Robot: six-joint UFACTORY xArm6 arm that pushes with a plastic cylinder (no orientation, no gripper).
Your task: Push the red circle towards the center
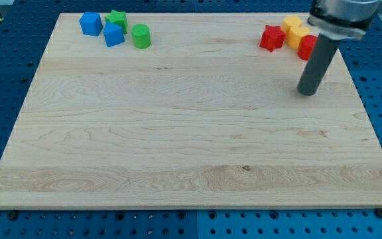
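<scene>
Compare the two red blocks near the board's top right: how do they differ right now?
The red star shows whole, while the red circle is partly hidden behind my rod, so its round shape is hard to confirm. The red star lies to the view's left of the yellow blocks; the red circle lies lower, to their right. My tip is just below the red circle and farther from the red star. Both are the same red.

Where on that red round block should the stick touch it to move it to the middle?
I only push, never grip. Right now my tip sits just toward the view's bottom of the red circle. The centre lies to the view's lower left, so I'd probably go round and press its upper-right flank, aiming through its middle, since a round side slips off-line easily.
</scene>
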